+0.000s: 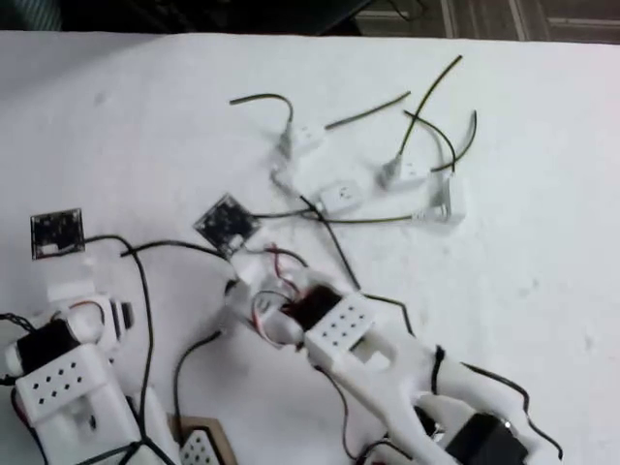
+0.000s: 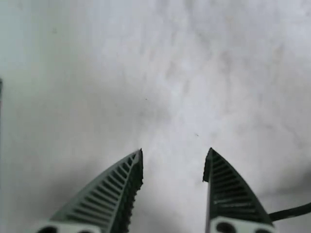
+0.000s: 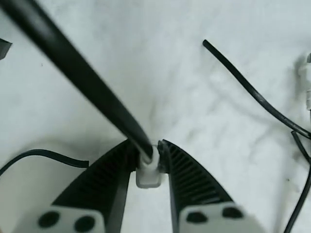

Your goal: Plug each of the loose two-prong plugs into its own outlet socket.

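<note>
My right gripper (image 3: 148,145) is shut on a small white two-prong plug (image 3: 147,175), whose thick black cord (image 3: 73,63) runs away over the white table. From above, this gripper (image 1: 239,291) sits left of centre, just below a black square circuit board. Several white outlet sockets and plugs lie farther back: one (image 1: 341,197) at the middle, one (image 1: 305,136) behind it, and two (image 1: 402,174) (image 1: 448,203) to the right, joined by dark cords. My left gripper (image 2: 175,153) hangs open over bare table, at the near left (image 1: 82,291).
A second black square circuit board sits on my left arm at the far left. Dark cords (image 1: 426,97) curl across the back right. Another thin cord (image 3: 252,92) passes beside my right gripper. Red and black arm wiring (image 1: 276,291) bunches near the right wrist.
</note>
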Tool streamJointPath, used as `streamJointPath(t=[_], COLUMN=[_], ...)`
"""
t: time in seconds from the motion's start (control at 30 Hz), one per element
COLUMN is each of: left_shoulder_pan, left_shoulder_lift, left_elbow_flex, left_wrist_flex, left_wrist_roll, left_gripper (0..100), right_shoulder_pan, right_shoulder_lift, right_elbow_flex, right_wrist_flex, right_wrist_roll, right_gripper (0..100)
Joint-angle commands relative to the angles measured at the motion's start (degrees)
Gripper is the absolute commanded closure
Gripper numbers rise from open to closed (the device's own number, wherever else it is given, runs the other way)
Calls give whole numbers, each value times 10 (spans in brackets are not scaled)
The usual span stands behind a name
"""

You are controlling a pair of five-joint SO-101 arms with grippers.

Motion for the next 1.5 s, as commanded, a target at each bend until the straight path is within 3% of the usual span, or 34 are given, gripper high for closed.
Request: streamJointPath(t=[0.0, 0.5, 0.73, 1.47], left_shoulder_pan=[-4, -4, -4, -4], left_shoulder_lift=[-10, -10, -10, -10], left_elbow_flex=[-2, -2, 18, 18], left_wrist_flex=[-11, -11, -46, -47], left_wrist_roll=[-4, -4, -4, -4], left_gripper=[785, 785, 785, 784], right_shoulder_pan=[0, 22, 24, 0], right_shoulder_lift=[19, 79, 76, 77], right_elbow_flex=[-22, -25, -25, -22], right_wrist_flex=[-30, -80, -46, 1], right_wrist_roll=[3, 4, 3, 2], right_gripper=[981, 981, 981, 981])
